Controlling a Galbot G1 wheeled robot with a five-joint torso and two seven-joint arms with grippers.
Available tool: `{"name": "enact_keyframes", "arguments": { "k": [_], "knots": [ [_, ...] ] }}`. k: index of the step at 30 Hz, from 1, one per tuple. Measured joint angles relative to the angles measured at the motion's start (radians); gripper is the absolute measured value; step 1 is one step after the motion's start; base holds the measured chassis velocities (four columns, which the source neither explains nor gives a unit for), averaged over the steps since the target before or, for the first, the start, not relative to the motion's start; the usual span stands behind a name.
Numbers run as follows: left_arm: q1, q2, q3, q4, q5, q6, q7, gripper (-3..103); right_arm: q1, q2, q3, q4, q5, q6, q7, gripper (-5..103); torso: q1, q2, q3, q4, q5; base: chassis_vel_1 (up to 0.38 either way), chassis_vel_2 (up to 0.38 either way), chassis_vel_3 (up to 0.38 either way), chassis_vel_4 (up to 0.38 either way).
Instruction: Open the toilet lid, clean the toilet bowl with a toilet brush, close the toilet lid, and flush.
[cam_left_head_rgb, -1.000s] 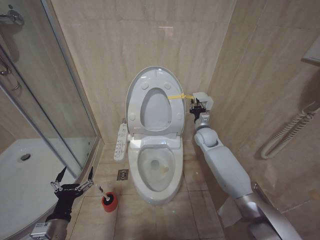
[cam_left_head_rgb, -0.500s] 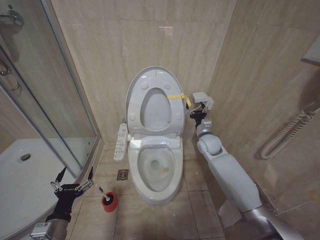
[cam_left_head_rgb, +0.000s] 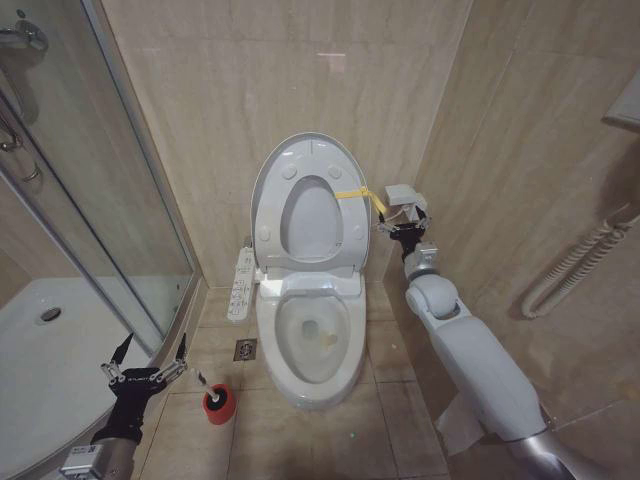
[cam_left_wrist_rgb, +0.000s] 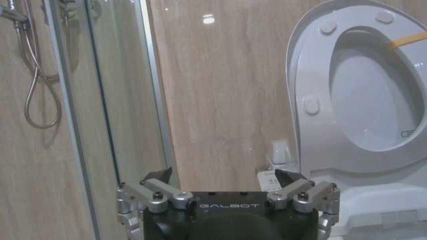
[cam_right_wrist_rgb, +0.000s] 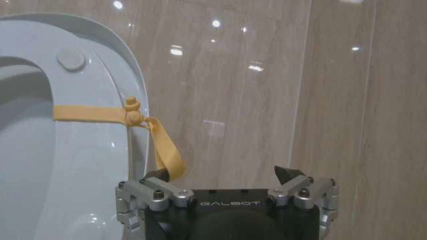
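Room: beige tile bathroom, glass shower at 9 o'clock.
Head view: toilet lid (cam_left_head_rgb: 268, 190) up against wall; toilet bowl (cam_left_head_rgb: 312, 335) open; toilet brush (cam_left_head_rgb: 203, 383) in red holder (cam_left_head_rgb: 219, 405) at 7 o'clock, beside left gripper (cam_left_head_rgb: 150, 352), jaws wide. Right gripper (cam_left_head_rgb: 398, 222), jaws wide, empty, by yellow strap (cam_left_head_rgb: 355, 194).
Left wrist view: lid upright at 2 o'clock.
Right wrist view: strap hangs loose.
Handling: brush prob. light, thin, stiff; grab stick mid-handle.
Change: right arm backed off from strap.
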Motion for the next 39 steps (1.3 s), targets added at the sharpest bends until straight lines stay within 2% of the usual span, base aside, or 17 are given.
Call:
{"name": "enact_keyframes", "arguments": {
  "k": [7,19,32,39],
  "knots": [
    [0.000,0.000,0.000,0.000,0.000,0.000,0.000,100,-0.072,-0.029,-0.002,0.101,0.067,-0.037,-0.010,100,0.000,0.000,0.000,0.0000,-0.0001,0.000,0.000,0.000,0.000],
    [0.000,0.000,0.000,0.000,0.000,0.000,0.000,100,-0.196,-0.020,0.021,0.220,0.076,-0.056,0.007,100,0.000,0.000,0.000,0.0000,-0.0001,0.000,0.000,0.000,0.000],
    [0.000,0.000,0.000,0.000,0.000,0.000,0.000,100,-0.395,0.021,0.059,0.331,0.059,-0.032,0.085,100,0.000,0.000,0.000,0.0001,-0.0002,0.000,0.000,0.000,0.000],
    [0.000,0.000,0.000,0.000,0.000,0.000,0.000,100,-0.482,0.039,0.070,0.364,0.012,-0.005,0.118,100,0.000,0.000,0.000,0.0000,-0.0002,0.000,0.000,0.000,0.000]
  ]
}}
